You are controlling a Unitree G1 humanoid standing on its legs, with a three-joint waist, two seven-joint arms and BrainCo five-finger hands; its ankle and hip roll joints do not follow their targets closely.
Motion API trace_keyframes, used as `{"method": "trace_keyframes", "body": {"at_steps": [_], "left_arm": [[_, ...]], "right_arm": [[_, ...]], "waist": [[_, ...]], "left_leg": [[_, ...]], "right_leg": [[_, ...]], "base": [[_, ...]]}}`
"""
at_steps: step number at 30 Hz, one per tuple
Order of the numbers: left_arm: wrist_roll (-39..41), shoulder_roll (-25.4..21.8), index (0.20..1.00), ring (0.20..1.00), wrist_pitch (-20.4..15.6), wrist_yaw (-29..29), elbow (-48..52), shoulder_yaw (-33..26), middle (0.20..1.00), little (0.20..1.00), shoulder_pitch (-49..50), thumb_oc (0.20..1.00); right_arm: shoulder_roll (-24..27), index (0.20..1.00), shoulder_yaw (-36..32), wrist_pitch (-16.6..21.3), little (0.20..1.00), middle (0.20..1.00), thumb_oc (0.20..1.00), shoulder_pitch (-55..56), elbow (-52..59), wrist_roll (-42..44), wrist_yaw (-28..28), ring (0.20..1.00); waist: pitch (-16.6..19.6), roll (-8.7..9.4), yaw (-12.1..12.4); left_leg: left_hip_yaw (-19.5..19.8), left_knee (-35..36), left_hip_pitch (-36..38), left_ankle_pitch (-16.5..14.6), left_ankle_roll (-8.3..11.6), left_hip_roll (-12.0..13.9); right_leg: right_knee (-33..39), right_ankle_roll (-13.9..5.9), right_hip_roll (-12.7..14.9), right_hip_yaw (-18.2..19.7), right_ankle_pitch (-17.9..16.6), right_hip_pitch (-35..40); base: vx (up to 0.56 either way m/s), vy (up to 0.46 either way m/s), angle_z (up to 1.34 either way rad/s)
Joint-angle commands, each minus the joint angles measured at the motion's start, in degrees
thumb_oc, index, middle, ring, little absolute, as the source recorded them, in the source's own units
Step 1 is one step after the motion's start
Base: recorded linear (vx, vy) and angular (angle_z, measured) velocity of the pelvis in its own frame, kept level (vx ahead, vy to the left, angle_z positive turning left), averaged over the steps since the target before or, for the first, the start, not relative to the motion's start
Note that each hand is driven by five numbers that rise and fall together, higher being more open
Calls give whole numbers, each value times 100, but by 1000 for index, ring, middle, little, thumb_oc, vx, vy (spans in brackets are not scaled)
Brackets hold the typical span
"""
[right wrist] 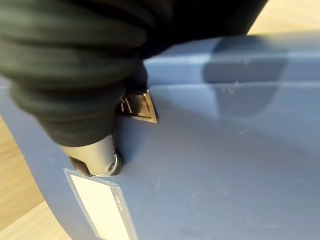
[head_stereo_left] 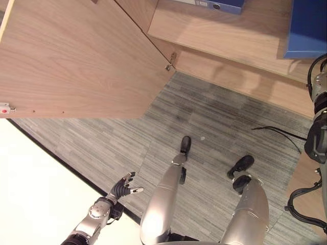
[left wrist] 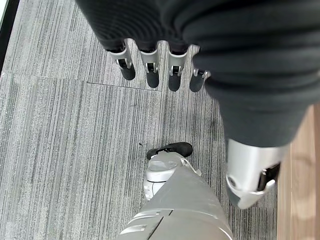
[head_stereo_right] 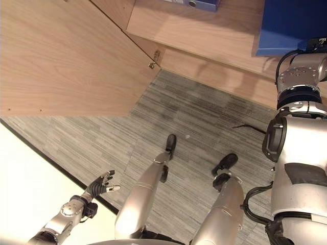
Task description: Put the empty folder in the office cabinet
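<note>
left hand (head_stereo_left: 124,187) hangs low (fingers straight).

Both eye views looked down from the head and shared the floor (head_stereo_left: 214,122) and cabinet door (head_stereo_left: 71,56). The left wrist view faced the floor; the right wrist view sat very close to the folder (right wrist: 225,165).

Two blue folders (head_stereo_left: 306,28) (head_stereo_left: 214,5), possibly more; one cabinet door (head_stereo_left: 76,56).

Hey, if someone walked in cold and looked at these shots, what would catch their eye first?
Probably the blue folder, held up at the cabinet shelf by the right hand, whose thumb presses its cover. Next, the big open cabinet door swung out on the robot's left, and the left hand hanging open over the grey carpet.
</note>
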State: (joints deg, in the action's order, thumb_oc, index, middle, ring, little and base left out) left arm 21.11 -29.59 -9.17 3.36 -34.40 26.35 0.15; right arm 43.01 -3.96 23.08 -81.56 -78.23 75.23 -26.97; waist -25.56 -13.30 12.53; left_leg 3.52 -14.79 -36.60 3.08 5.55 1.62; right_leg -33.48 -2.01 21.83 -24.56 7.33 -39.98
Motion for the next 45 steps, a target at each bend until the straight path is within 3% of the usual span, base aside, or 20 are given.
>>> {"method": "trace_keyframes", "body": {"at_steps": [1, 3, 6, 9, 11, 12, 13, 17, 25, 28, 29, 30, 31, 32, 33, 35, 36, 37, 39, 45], "left_arm": [[237, -132, 1000, 1000, 6, -72, -476, -168, 1000, 1000, 126, 1000], [267, -103, 1000, 1000, 13, -82, -530, -252, 1000, 1000, 160, 1000], [332, -181, 1000, 1000, 0, -144, -509, -279, 1000, 1000, 52, 1000], [333, -96, 1000, 1000, 56, -157, -583, -265, 1000, 1000, 29, 1000], [204, 7, 1000, 1000, 102, -106, -668, -237, 1000, 1000, 45, 1000], [186, 22, 1000, 1000, 100, -100, -694, -205, 1000, 1000, 43, 1000], [61, 61, 1000, 1000, 100, -174, -858, -184, 1000, 1000, 112, 1000], [-17, 21, 1000, 1000, 67, -196, -921, -198, 1000, 1000, 138, 1000], [40, -140, 1000, 1000, 43, -191, -878, -229, 1000, 1000, 13, 1000], [86, -269, 1000, 1000, 37, -227, -862, -294, 1000, 1000, -81, 1000], [89, -267, 1000, 1000, 39, -226, -859, -306, 1000, 1000, -82, 1000], [170, -304, 1000, 1000, 15, -253, -843, -350, 1000, 1000, -62, 1000], [132, -340, 1000, 1000, 14, -255, -825, -349, 1000, 1000, 12, 1000], [130, -343, 1000, 1000, 6, -238, -776, -331, 1000, 1000, 84, 1000], [147, -311, 1000, 1000, 11, -212, -748, -316, 1000, 1000, 103, 1000], [251, -276, 1000, 1000, 42, -262, -801, -371, 1000, 1000, 61, 1000], [195, -343, 1000, 1000, 20, -227, -859, -299, 1000, 1000, 26, 1000], [194, -311, 1000, 1000, -4, -228, -884, -281, 1000, 1000, 19, 1000], [168, -190, 1000, 1000, -23, -212, -932, -324, 1000, 1000, 80, 1000], [-62, -79, 1000, 1000, 51, -6, -809, -119, 1000, 1000, 277, 1000]], "right_arm": [[357, 200, 290, 271, 200, 200, 200, -97, 536, -269, 206, 200], [259, 200, 131, 331, 200, 200, 200, 139, 587, -204, 202, 200], [225, 200, -51, 384, 200, 200, 200, 292, 684, -182, 144, 200], [217, 200, -82, 387, 200, 200, 200, 332, 693, -156, 116, 200], [157, 200, -141, 428, 200, 200, 200, 455, 774, -67, 182, 200], [166, 200, -151, 442, 200, 200, 200, 516, 793, -45, 202, 200], [-70, 200, -192, 432, 200, 200, 200, 715, 771, 23, 263, 200], [-268, 200, -283, 375, 200, 200, 200, 837, 809, 24, 298, 200], [-439, 200, -416, 342, 200, 200, 200, 997, 862, 70, 390, 200], [-481, 200, -420, 308, 200, 200, 200, 1006, 890, 67, 432, 200], [-485, 200, -413, 307, 200, 200, 200, 989, 886, 64, 430, 200], [-629, 200, -345, 249, 200, 200, 200, 908, 916, -2, 435, 200], [-653, 200, -347, 187, 200, 200, 200, 905, 923, -23, 456, 200], [-673, 200, -360, 137, 200, 200, 200, 913, 917, -47, 502, 200], [-679, 200, -374, 119, 200, 200, 200, 927, 909, -47, 521, 200], [-498, 200, -331, 117, 200, 200, 200, 957, 847, -105, 476, 200], [-369, 200, -196, 39, 200, 200, 200, 840, 776, -128, 455, 200], [-376, 200, -196, 96, 200, 200, 200, 817, 802, -111, 448, 200], [-269, 200, -169, 83, 200, 200, 200, 832, 870, -171, 501, 200], [-47, 200, -68, -4, 200, 200, 200, 779, 640, -232, 590, 200]], "waist": [[298, 49, 87], [252, 129, 57], [-62, 283, 71], [-14, 245, 160], [40, 127, 378], [73, 168, 407], [114, 214, 667], [139, 292, 781], [192, 708, 842], [102, 717, 738], [89, 728, 738], [-21, 604, 630], [-45, 542, 598], [-58, 478, 586], [-48, 417, 601], [-18, 404, 664], [-1, 525, 717], [-21, 495, 722], [-52, 364, 651], [33, 200, 580]], "left_leg": [[-10, 3, 510, -720, 114, 155], [-32, -181, 538, -691, 215, 237], [24, -1486, -61, -283, 416, 344], [-73, -942, -110, -155, 317, 390], [-141, 165, -257, 452, 251, 408], [-170, 492, -78, 576, 297, 412], [-112, 1100, 36, 734, 175, 438], [-34, 960, 189, 827, 99, 390], [-101, 377, 77, 366, -115, 76], [-165, 345, 262, 160, -246, -20], [-185, 340, 259, 156, -264, -35], [-262, 353, 408, 69, -394, 23], [-336, 322, 439, 25, -453, 67], [-405, 293, 491, -64, -486, 109], [-410, 290, 564, -198, -414, 191], [-513, 218, 657, -399, -149, 397], [-554, 21, 513, -445, -61, 438], [-549, -27, 545, -491, -87, 420], [-550, -54, 617, -513, -101, 400], [-433, -14, 760, -572, -28, 473]], "right_leg": [[239, -574, -496, 382, 732, 725], [491, -480, -595, 376, 797, 1069], [607, -146, -818, 256, 918, 1334], [641, -161, -948, 150, 977, 1473], [656, -219, -1223, 91, 1093, 1778], [699, -205, -1234, 145, 1136, 1797], [687, -267, -1384, 152, 1183, 2046], [695, -349, -1431, 143, 1250, 2311], [951, -680, -1215, 241, 964, 2661], [336, -996, -1122, 295, 503, 2434], [286, -1022, -1093, 321, 506, 2402], [-345, -1242, -973, 236, -89, 1986], [-553, -1287, -948, 195, -217, 1883], [-562, -1283, -840, 136, -276, 1802], [-176, -1232, -470, 53, -108, 1772], [1081, -1074, 120, -181, -229, 1931], [1904, -1075, 82, -72, -464, 2329], [1983, -1084, -27, 85, -533, 2407], [1730, -1112, -94, 208, -540, 2245], [1518, -1003, -218, 195, -184, 2156]], "base": [[9, -106, -4], [-20, -185, 0], [-70, -261, 25], [88, -71, 27], [244, 116, 2], [323, 165, 0], [249, 78, -18], [165, 81, -76], [140, 81, -29], [62, 101, 2], [8, 247, 10], [15, 232, -2], [52, 275, -36], [161, 95, -63], [226, -48, -62], [177, -253, -65], [89, -226, -56], [98, -182, -13], [139, -60, 14], [102, -117, -4]]}}
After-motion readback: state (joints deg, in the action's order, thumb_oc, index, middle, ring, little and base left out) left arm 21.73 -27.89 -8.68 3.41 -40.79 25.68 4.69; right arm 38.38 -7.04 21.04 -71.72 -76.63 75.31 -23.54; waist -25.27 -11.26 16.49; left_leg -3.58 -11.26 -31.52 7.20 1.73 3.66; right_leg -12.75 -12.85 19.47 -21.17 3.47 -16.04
